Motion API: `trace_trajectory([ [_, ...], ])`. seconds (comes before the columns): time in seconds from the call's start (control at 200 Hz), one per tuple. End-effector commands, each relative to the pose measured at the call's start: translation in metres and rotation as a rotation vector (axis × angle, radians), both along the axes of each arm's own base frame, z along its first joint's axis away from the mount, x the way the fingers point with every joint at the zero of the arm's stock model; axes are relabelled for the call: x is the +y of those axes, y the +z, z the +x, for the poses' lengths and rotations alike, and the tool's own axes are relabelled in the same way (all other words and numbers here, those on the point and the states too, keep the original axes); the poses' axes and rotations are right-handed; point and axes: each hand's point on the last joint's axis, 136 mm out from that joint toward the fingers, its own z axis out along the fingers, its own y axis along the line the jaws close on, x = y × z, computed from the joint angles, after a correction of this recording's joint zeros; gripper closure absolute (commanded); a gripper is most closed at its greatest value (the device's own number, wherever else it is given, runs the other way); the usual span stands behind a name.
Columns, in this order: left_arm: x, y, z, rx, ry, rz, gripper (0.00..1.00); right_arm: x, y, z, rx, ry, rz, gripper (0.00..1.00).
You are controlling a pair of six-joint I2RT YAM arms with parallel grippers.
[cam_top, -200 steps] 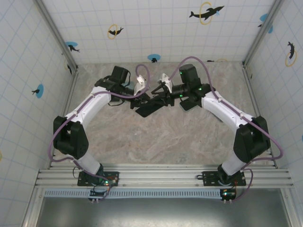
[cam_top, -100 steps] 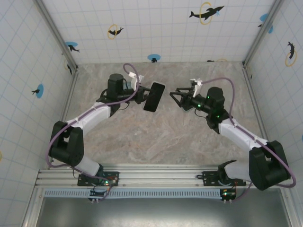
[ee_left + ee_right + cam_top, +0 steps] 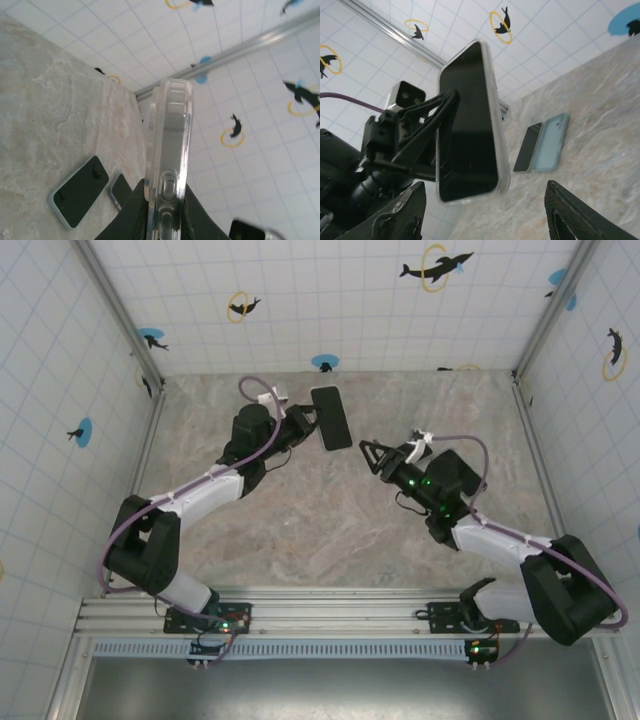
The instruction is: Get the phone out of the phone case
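There is no contact: the right claw, jaws spread and empty, is clear of the phone, which is hanging above the bench in the clamped left claw, apparently still seated in its phone case, so extraction is still pending.

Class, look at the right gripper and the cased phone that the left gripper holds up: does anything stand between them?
Nothing visible does. The open right gripper faces the phone in its clear case, clamped in the left gripper, across open air.
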Motion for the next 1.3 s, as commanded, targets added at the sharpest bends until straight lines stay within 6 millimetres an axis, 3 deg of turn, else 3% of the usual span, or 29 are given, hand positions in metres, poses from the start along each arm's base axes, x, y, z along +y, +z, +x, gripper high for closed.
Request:
trace_trajectory([
  [0.0,0.006,0.014,0.011,0.085,0.118,-0.129,0.86,0.003,0.007,-0.002,0.012,-0.028,0.122,0.37],
  [0.025,0.003,0.01,0.011,0.104,0.116,-0.129,0.86,0.005,0.005,-0.003,0.019,-0.021,0.13,0.37],
  [0.05,-0.001,0.023,0.014,0.093,0.11,-0.148,0.86,0.008,0.005,-0.004,0.025,-0.014,0.141,0.37],
  [0.12,-0.009,0.023,0.015,0.112,0.095,-0.161,0.83,0.017,0.004,-0.006,0.037,0.012,0.166,0.38],
  [0.35,-0.02,0.013,0.015,0.174,0.104,-0.198,0.82,0.035,0.016,-0.005,0.019,0.075,0.228,0.43],
  [0.46,-0.021,0.01,0.015,0.21,0.122,-0.214,0.83,0.04,0.018,-0.001,0.032,0.086,0.257,0.49],
  [0.671,-0.02,0.022,0.015,0.159,0.138,-0.275,0.83,0.052,0.024,0.003,0.061,0.125,0.326,0.62],
  [0.971,-0.022,0.034,0.013,0.113,0.12,-0.318,0.82,0.053,0.033,0.006,0.082,0.129,0.428,0.73],
  [1.296,-0.023,0.036,0.012,0.11,0.109,-0.336,0.83,0.047,0.048,0.01,0.055,0.123,0.507,0.77],
])
